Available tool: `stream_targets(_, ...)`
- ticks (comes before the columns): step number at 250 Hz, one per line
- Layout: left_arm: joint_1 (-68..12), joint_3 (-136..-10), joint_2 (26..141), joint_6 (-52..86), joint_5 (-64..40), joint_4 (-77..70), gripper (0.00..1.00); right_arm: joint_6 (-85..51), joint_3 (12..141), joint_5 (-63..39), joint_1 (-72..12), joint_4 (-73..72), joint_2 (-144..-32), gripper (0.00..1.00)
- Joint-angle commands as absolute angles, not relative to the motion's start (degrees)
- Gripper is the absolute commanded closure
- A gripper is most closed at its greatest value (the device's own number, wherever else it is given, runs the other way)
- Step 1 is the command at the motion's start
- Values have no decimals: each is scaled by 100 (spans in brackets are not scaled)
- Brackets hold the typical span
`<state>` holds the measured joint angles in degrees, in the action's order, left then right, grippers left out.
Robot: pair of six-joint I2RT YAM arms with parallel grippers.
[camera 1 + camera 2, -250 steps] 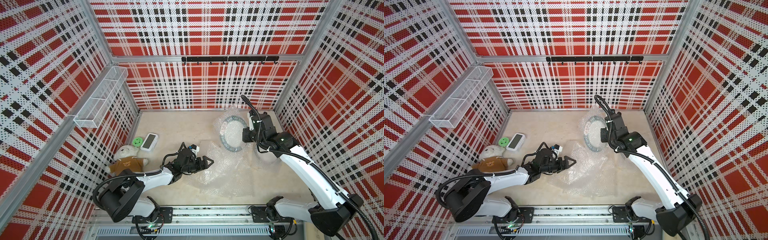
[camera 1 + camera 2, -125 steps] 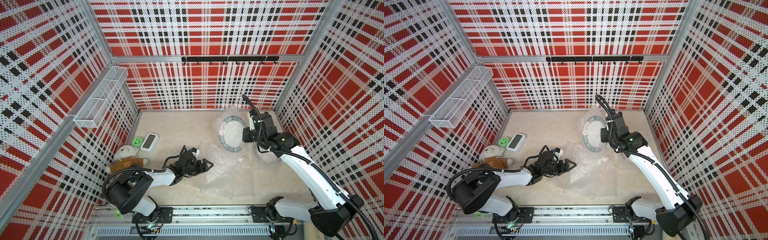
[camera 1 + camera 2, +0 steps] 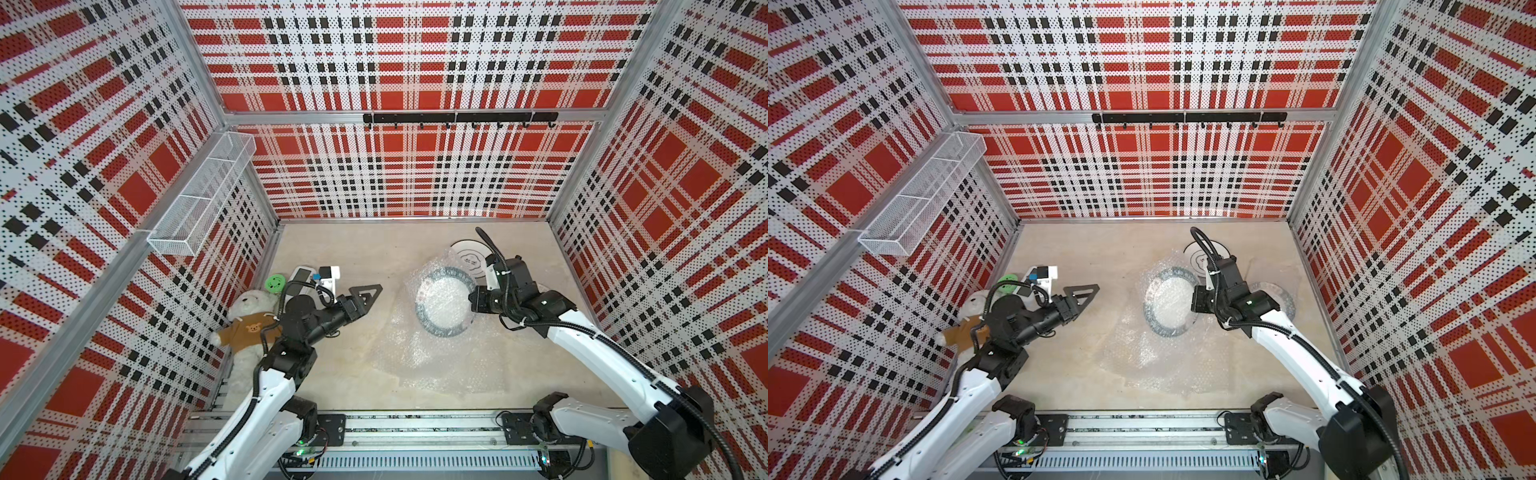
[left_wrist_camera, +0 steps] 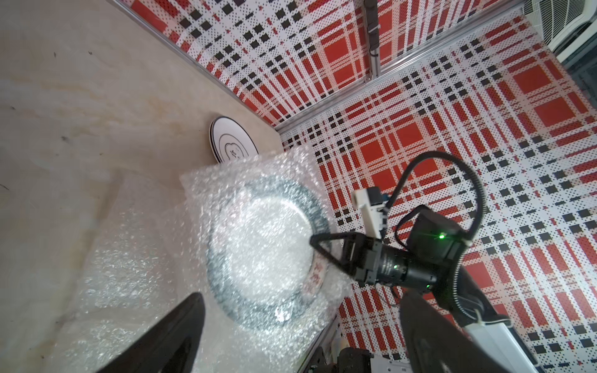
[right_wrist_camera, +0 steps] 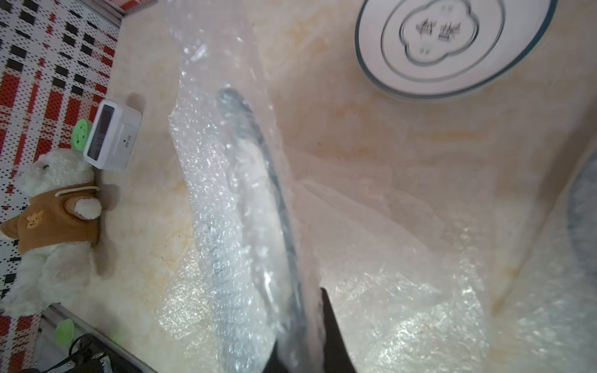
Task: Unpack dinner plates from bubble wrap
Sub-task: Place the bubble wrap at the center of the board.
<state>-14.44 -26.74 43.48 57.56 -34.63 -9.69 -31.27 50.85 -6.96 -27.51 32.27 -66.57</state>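
So the right gripper [image 3: 471, 300] is clamped tight on the rim of a dinner plate [image 3: 442, 301], just right of centre in both top views. The plate's tilted up, with bubble wrap [image 3: 415, 279] draped over it. The left gripper [image 3: 369, 293] is spread wide with nothing in it, left of centre, well clear of the wrap. A bare plate [image 3: 467, 258] sits just behind, toward the upper right.

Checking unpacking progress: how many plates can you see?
3: a bare plate by the back wall, a wrapped plate in the right pincer, another wrapped plate flat under the right arm.
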Motion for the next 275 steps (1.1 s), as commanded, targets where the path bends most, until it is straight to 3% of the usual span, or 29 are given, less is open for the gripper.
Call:
stream_targets(1, -1130, -2490, 4592, 5590, -4056, -96, 4, -3770, 4735, -1283, -2723, 1916, -6543, 100)
stream_targets(55, -1330, -2429, 5184, 5436, -3997, -352, 5, -3817, 4278, -1341, -2467, 1699, -6646, 100)
stream_targets(91, -1696, -2566, 5784, 5252, -3906, -533, 5, -3516, 4446, -826, -2347, 2224, -6541, 100)
stream_targets(171, -2941, -3241, 7323, 5213, -3677, -1253, 6, -3148, 4488, -109, -2312, 2672, -6508, 100)
stream_targets(275, -3600, -4028, 9422, 5560, -3620, -2298, 11, -3054, 3837, -562, -1851, 2048, -6604, 100)
